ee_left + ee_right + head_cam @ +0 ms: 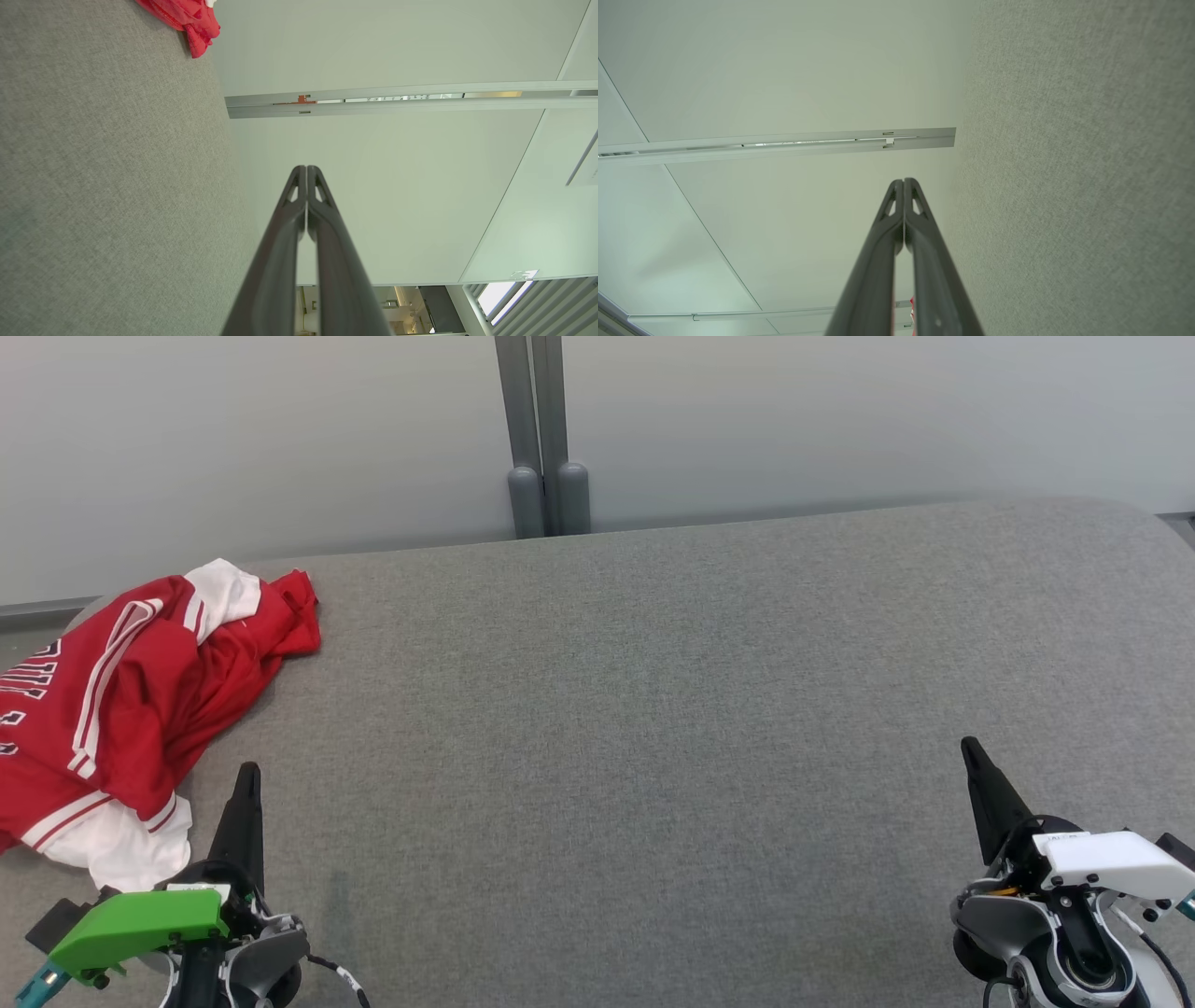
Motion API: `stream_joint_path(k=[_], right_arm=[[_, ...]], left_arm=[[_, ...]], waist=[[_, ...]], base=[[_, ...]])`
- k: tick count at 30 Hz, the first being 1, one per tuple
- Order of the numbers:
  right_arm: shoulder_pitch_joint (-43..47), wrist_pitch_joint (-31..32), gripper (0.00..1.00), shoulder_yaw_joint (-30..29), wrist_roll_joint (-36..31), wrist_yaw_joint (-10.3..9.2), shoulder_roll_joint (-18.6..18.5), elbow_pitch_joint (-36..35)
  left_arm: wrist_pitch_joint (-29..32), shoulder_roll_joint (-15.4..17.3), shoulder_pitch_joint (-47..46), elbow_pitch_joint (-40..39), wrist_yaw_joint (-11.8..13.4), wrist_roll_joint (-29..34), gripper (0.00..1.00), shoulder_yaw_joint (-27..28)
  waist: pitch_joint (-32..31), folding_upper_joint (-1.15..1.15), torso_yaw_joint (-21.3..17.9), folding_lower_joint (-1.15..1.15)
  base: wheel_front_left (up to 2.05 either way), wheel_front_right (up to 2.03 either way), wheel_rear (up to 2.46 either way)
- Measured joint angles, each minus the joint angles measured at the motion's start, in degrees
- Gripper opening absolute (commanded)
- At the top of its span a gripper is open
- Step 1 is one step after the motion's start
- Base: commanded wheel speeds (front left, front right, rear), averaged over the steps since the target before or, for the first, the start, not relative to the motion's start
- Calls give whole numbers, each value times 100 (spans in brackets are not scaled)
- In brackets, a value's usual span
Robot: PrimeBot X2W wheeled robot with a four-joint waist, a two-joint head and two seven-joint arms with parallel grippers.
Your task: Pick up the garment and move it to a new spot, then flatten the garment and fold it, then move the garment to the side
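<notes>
A crumpled red garment (121, 709) with white stripes and white trim lies in a heap at the far left of the grey cloth surface (653, 709). Its red edge (187, 18) also peeks into the top of the left wrist view. My left gripper (247, 779) rests at the lower left, just right of the garment's near white hem, fingers (306, 177) pressed together and holding nothing. My right gripper (971, 751) sits at the lower right over bare cloth, far from the garment, its fingers (903, 186) also shut and empty.
A pale wall runs behind the grey surface, with a grey double post (541, 439) standing at its back edge near the middle. The surface's far right corner (1148, 523) is rounded.
</notes>
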Motion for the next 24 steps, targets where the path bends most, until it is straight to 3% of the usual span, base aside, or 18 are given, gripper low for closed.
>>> stream_joint_path(k=[24], right_arm=[[0,0,0,0,0,0,0,0]], left_arm=[[0,0,0,0,0,0,0,0]], waist=[[0,0,0,0]], base=[[0,0,0]])
